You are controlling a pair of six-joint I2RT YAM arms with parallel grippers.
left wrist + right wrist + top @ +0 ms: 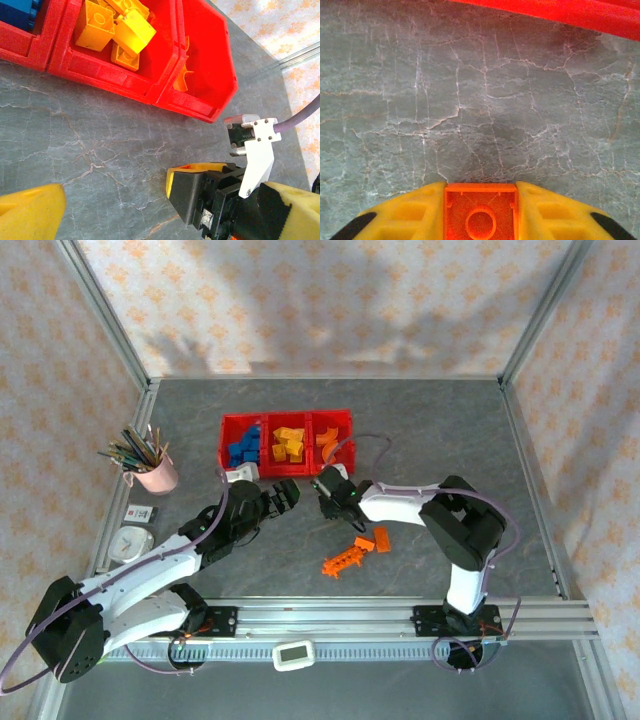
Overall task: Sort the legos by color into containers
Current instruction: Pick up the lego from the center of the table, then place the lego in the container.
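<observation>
The right claw point(333, 490) grips 1 orange lego point(480, 216) over the bench point(470, 100), just in front of the red containers point(286, 418). The left claw point(112, 197) gapes wide beside it, holding nothing. A toothed orange piece point(343, 561) and an orange brick point(380, 540) lie nearer the arm bases.

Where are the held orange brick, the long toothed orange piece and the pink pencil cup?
orange brick point(480, 217): right wrist view, ringed face.
long toothed orange piece point(343, 560): top external view, its middle.
pink pencil cup point(157, 478): top external view, side wall.

left claw point(283, 494) spread wide, right claw point(330, 487) clamped on orange lego point(480, 212).
</observation>
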